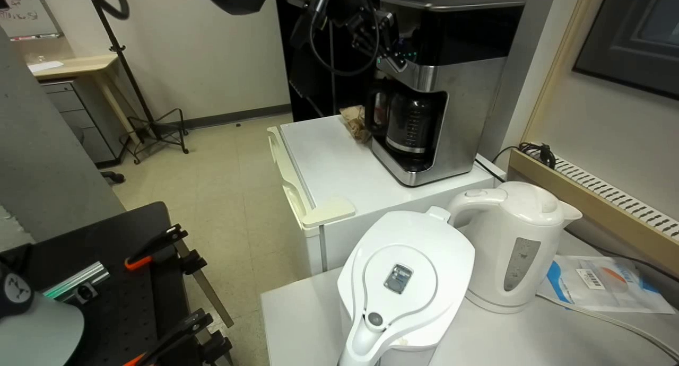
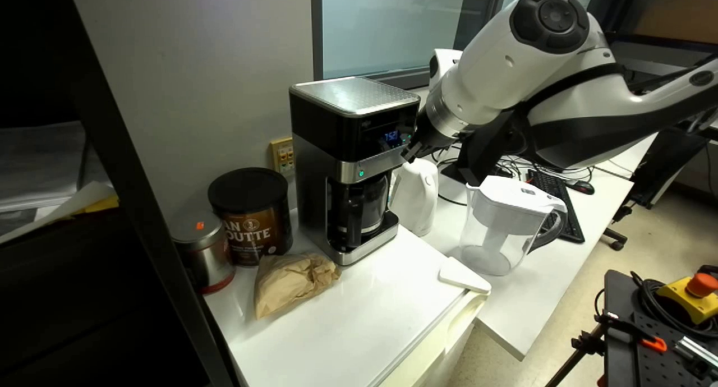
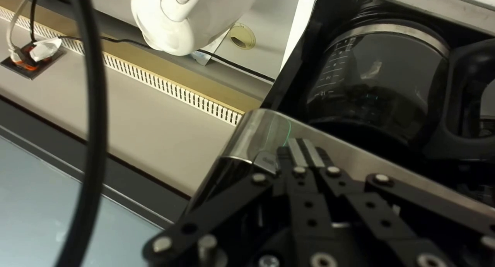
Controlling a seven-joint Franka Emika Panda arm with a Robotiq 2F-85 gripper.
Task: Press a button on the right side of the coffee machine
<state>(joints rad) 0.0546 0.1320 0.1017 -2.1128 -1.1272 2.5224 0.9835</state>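
Two fingers (image 3: 297, 153), set nearly together, are noted near the front of the coffee machine (image 1: 461, 90), sited at 11 o'clock from the white kettle (image 1: 501, 244) in an exterior view; one light, straight press without sideways sliding is advised.

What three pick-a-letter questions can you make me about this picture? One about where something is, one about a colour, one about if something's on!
1. Where at the coffee machine is the carafe?
A) on top
B) in the lower front
C) behind it

2. What colour is the kettle?
A) white
B) red
C) green

3. The display is:
A) dark
B) missing
C) lit

1 B: it sits there in both exterior views.
2 A: its body looks white.
3 C: it glows blue in an exterior view.
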